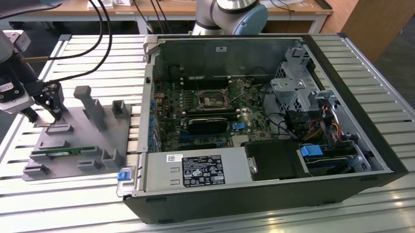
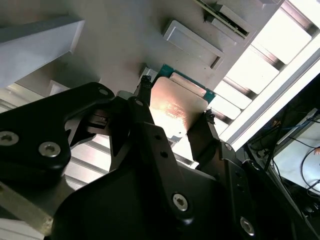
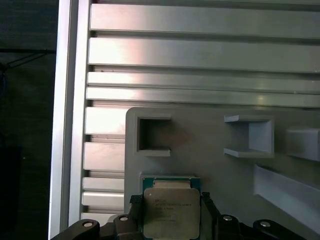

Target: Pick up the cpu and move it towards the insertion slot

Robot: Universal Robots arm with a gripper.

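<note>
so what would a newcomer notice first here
The big open computer case, board and wiring laid bare, with a square socket near the middle. At the exterior view's left, the gripper stands over a grey tray, clamped on a silvery chip.

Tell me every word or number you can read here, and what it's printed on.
Nothing can be read.
Print on the cpu: too small to read.
Print on the white label, on the silver box: blurred.
Print on the small sticker, inside the computer case: too small to read.
</note>
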